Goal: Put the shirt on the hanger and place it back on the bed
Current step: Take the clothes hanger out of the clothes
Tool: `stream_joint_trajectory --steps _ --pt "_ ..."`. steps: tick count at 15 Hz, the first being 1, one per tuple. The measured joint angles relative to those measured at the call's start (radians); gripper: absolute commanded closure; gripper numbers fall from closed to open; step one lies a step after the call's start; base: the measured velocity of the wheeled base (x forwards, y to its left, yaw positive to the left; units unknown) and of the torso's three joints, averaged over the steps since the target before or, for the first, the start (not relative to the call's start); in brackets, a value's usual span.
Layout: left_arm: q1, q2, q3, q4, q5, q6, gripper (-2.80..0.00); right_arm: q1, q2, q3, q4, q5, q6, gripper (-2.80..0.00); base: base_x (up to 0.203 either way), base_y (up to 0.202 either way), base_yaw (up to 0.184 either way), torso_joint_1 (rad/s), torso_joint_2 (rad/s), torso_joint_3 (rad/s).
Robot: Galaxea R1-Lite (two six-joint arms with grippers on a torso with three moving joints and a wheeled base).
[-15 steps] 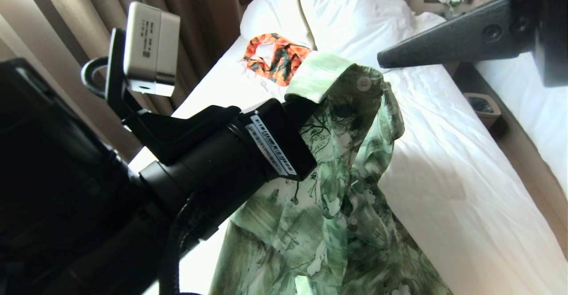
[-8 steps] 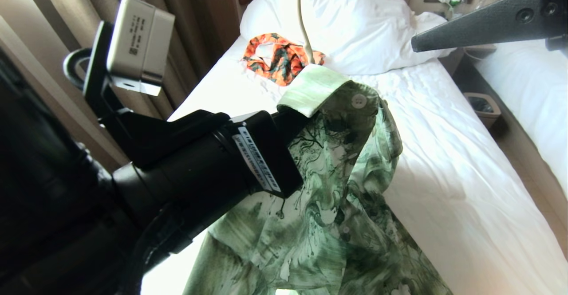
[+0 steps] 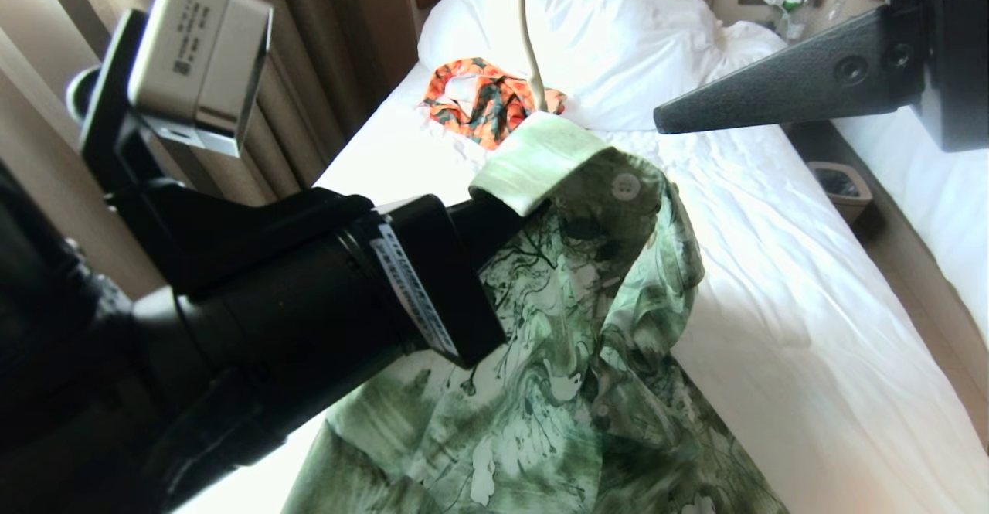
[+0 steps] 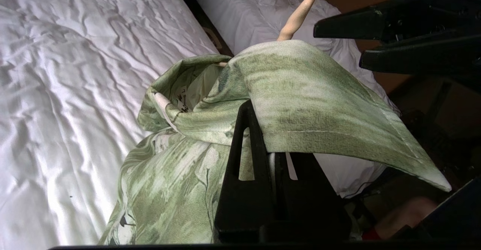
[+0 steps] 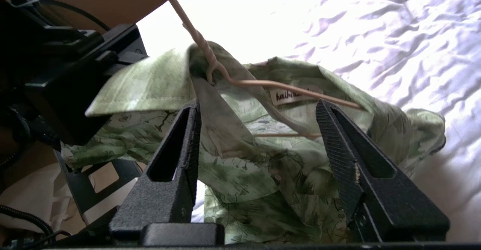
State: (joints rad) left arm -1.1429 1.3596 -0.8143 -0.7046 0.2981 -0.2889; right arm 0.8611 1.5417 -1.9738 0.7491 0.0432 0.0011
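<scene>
The raised shirt hangs over the near half of the bed and blocks passage there. The left gripper, clamped under the collar, and its arm close off the left side. The hanger neck rises through the collar opening. The right gripper, fingers spread, faces the collar with open air between them. Bare sheet to the shirt's right is free. An orange garment and pillows occupy the bed's far end.
</scene>
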Motion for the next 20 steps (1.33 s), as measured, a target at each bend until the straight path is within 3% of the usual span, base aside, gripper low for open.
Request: stream_joint_trajectory --steps 6,9,10,11,20 --pt "-0.017 0.023 0.002 0.017 -0.001 -0.005 0.00 0.081 0.051 -0.001 -0.131 -0.015 -0.011 -2.80 0.000 0.000 0.000 0.000 0.00 0.000" --pt "-0.018 0.026 0.003 0.017 0.000 -0.005 0.00 0.097 0.093 0.000 -0.155 -0.065 -0.036 -2.80 0.000 0.000 0.000 0.000 0.00 0.000" --pt "-0.019 0.026 0.003 0.016 0.000 -0.005 0.00 0.098 0.105 0.000 -0.174 -0.072 -0.036 -0.36 0.000 0.000 0.000 0.000 0.00 0.000" --pt "-0.019 0.026 0.002 0.016 0.001 -0.005 0.00 0.100 0.116 0.001 -0.193 -0.081 -0.037 0.00 0.000 0.000 0.000 0.000 0.00 0.000" --pt "-0.035 0.024 0.011 0.011 0.003 -0.005 0.00 0.114 0.176 0.006 -0.284 -0.137 -0.047 0.00 0.000 0.000 0.000 0.000 0.00 0.000"
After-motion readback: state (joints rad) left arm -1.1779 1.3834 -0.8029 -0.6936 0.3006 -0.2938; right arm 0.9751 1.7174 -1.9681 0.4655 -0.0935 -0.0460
